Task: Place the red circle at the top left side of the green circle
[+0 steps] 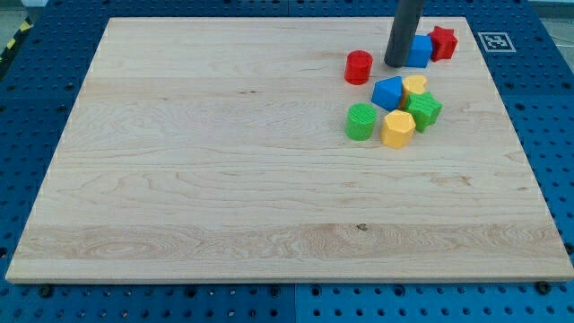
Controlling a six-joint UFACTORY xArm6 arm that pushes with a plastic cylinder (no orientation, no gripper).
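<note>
The red circle [359, 67] stands on the wooden board near the view's top right. The green circle [361, 121] stands below it, with a gap between them. My tip [395, 64] rests on the board just right of the red circle, a small gap away, and touches or nearly touches the left side of a blue cube [420, 51]. The red circle lies above the green circle, almost straight up from it.
A red star-like block [442, 42] sits right of the blue cube. A cluster right of the green circle holds a blue block [387, 92], a yellow block [414, 87], a green star-like block [424, 109] and a yellow hexagon [397, 129]. A marker tag [492, 41] lies off the board.
</note>
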